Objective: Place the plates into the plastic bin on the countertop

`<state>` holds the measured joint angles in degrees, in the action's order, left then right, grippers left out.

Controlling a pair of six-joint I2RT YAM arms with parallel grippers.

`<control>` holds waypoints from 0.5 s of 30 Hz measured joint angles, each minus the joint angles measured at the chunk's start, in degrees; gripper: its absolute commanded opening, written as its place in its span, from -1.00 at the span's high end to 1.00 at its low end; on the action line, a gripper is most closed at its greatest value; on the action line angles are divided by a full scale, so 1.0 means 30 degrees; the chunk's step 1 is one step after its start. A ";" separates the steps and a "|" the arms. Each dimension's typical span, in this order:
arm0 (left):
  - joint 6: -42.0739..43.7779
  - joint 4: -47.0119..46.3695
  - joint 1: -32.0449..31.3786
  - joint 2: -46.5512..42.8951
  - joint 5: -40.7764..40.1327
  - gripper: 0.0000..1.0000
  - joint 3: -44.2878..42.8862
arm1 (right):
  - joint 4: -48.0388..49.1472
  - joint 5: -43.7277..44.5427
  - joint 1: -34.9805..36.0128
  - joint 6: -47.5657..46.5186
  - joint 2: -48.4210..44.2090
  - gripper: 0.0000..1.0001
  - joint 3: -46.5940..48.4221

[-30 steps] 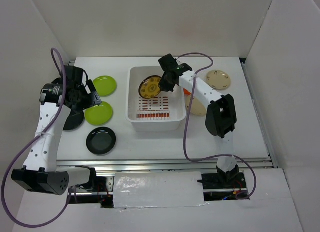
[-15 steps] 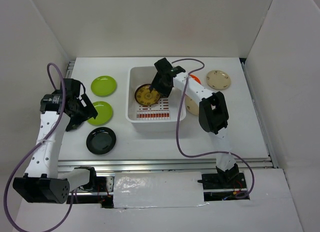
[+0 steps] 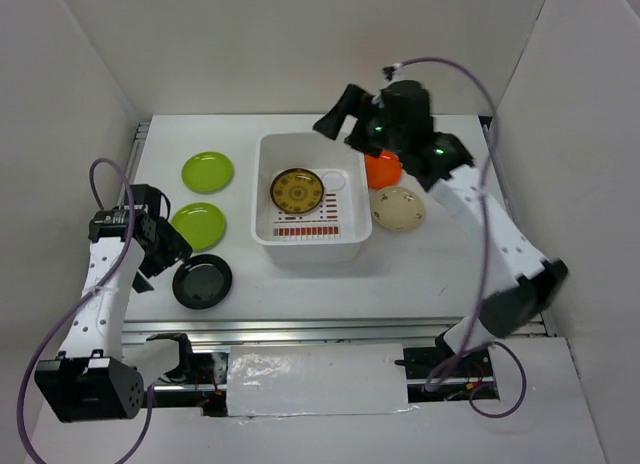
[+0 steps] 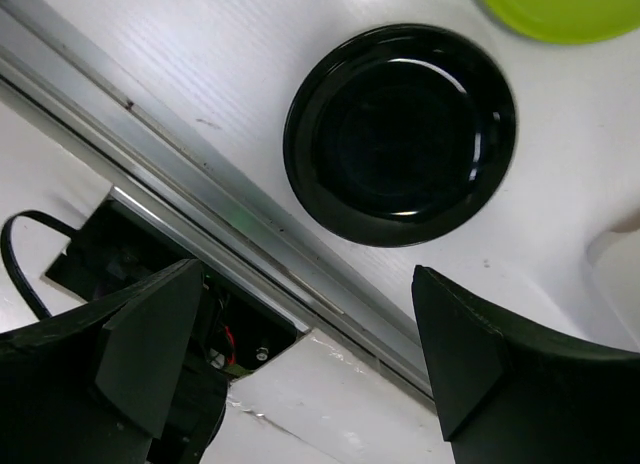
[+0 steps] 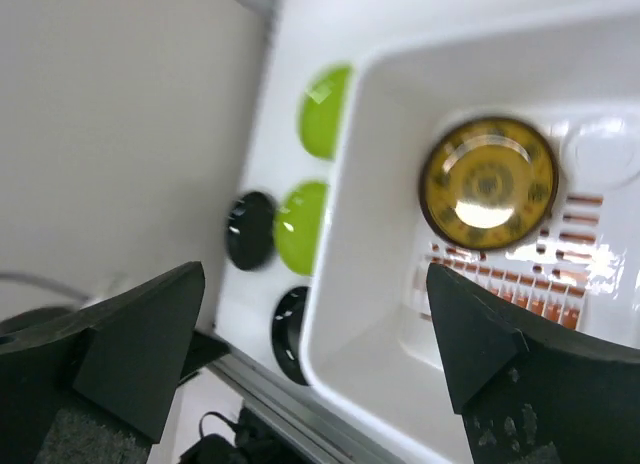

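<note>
From above, my right gripper [image 3: 338,119] hangs spread wide over the plastic bin [image 3: 310,252], with the patterned plate [image 3: 297,190] flat inside. Left wrist: left gripper [image 4: 300,364] parted, empty, near the black plate [image 4: 400,134] on the countertop [image 4: 200,44]; glossy, rigid, probably slippery, so I'd pinch its rim. Right wrist: nothing held

**Top external:** fixed camera high above and behind the arm bases, looking down on the whole countertop [image 3: 440,274] and plastic bin [image 3: 305,250].

**Left wrist:** close and low, aimed down between the fingers of the left gripper [image 4: 310,276] at a glossy black plate [image 4: 400,134] and the metal rail [image 4: 160,154].

**Right wrist:** higher and oblique, looking between the fingers of the right gripper [image 5: 316,274]. It shares the bin, the patterned plate [image 5: 488,184] and the lime green plates [image 5: 300,229] with the top view.
</note>
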<state>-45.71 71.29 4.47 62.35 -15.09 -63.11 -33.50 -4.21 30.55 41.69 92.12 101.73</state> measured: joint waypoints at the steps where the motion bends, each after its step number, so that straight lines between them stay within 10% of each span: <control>1: -0.0182 -0.0211 0.0182 -0.0117 0.0066 -0.99 0.0605 | 0.0801 -0.0758 -0.0539 -0.0401 -0.1654 -1.00 -0.0707; 15: -0.2273 -0.5923 0.1217 0.1588 0.3191 -0.81 0.7373 | 0.4437 -1.2269 -0.4204 -0.2521 -0.9908 -1.00 -0.9632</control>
<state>-52.53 53.52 8.12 67.11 -5.52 -40.99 -20.18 -41.01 17.93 34.13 62.39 72.84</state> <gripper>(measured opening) 0.952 0.997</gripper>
